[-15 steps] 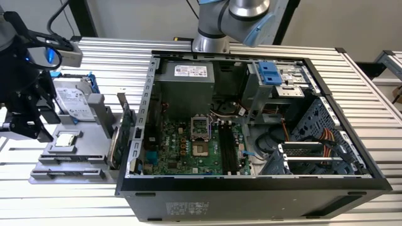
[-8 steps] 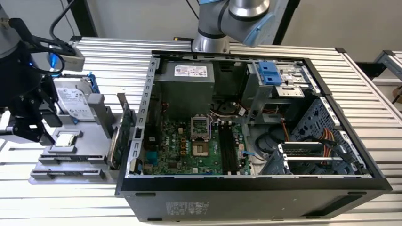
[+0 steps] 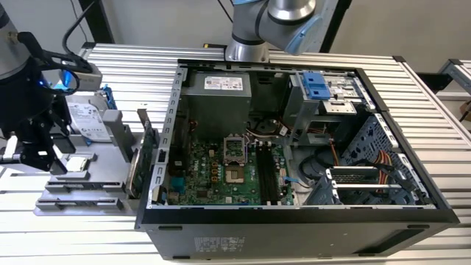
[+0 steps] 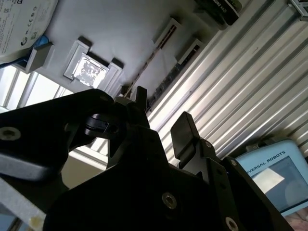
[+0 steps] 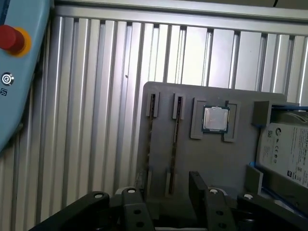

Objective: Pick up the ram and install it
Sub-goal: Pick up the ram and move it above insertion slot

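Observation:
My gripper (image 3: 48, 164) hangs open over the grey parts holder (image 3: 110, 149) at the exterior view's left, with nothing between its fingers. In the first wrist view the gripper (image 5: 166, 197) is above the holder's (image 5: 226, 163) two long slots. A thin dark strip stands edge-on in one slot and looks like the ram (image 5: 176, 113); its face is hidden. In the second wrist view the gripper (image 4: 161, 113) is well above the same slots, and the ram's edge (image 4: 153, 54) runs toward one black finger (image 4: 139, 96).
The holder also carries a silver hard drive (image 3: 87, 118), a processor chip (image 5: 214, 119) and an upright green card (image 3: 140, 157). The open computer case (image 3: 294, 218) lies at centre, with black memory slots (image 3: 266, 171) on its board. A blue pendant (image 5: 19, 72) lies beside the holder.

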### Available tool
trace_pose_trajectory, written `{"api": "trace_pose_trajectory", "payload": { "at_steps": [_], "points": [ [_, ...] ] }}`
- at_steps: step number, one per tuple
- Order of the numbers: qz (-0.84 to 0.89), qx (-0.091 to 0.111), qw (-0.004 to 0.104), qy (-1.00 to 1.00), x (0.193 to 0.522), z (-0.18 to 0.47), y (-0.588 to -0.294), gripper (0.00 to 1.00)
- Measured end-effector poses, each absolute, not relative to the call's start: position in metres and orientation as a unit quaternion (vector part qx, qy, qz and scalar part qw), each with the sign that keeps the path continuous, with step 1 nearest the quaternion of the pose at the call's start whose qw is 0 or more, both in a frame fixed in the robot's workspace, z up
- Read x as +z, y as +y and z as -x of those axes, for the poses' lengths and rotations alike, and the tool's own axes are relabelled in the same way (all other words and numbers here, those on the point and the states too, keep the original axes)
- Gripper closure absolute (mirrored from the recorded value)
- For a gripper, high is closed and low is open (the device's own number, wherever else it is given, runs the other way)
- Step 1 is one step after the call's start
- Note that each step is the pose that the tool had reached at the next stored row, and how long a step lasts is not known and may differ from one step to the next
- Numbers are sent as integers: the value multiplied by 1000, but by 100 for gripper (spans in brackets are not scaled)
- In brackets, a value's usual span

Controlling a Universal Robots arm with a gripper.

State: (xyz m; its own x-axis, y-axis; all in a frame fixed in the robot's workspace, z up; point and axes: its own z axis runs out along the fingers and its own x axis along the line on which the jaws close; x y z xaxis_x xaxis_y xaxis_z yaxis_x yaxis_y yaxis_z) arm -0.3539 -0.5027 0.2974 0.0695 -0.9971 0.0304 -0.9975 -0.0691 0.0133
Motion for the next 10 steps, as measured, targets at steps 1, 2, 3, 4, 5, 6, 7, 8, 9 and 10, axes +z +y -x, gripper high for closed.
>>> {"api": "trace_pose_trajectory", "payload": {
  "at_steps": [1,2,3,4,5,6,7,8,9,10],
  "points": [
    [-729,7,15,-684,296,354,-503,0],
    [-727,7,15,-687,295,354,-503,0],
    [-723,7,15,-690,294,354,-503,0],
    [-719,6,15,-695,293,354,-503,0],
    [-715,6,15,-699,292,354,-503,0],
    [-713,7,16,-701,290,354,-503,0],
    [-713,7,16,-701,289,354,-503,0],
    [-713,7,16,-701,288,354,-503,0],
    [-713,8,17,-701,287,354,-503,0],
    [-713,8,17,-701,286,354,-503,0]
  ]
}}
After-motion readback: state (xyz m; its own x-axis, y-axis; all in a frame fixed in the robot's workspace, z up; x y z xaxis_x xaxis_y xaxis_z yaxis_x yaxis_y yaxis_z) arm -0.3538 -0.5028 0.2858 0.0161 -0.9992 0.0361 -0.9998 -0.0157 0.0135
